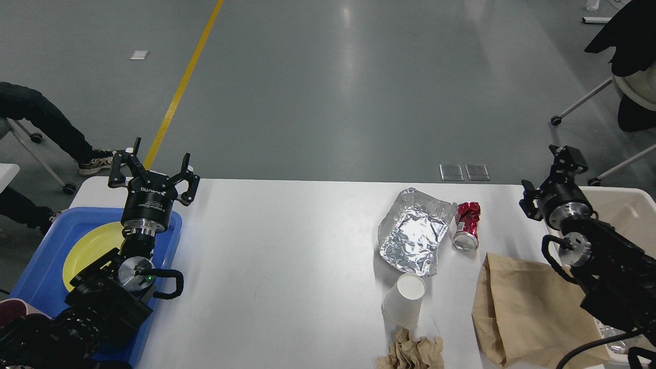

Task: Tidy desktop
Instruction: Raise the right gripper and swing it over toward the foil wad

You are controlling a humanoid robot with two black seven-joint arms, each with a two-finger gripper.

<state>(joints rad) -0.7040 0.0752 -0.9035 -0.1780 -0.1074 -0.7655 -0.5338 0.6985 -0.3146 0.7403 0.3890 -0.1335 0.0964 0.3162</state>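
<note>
Litter sits between the claws on the white table: crumpled foil tray, crushed red can, paper cup, brown bag. Left claw hangs apart and empty over a blue tray; right claw, open and empty too.

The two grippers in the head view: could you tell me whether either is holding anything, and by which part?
The left gripper is open and empty. The right gripper shows nothing held.

a single head view looks forward and down from above the near edge of the desktop, taking in its full width at close range. grey floor fills the upper half of the picture. both arms enter from the lower corners, left and right.
</note>
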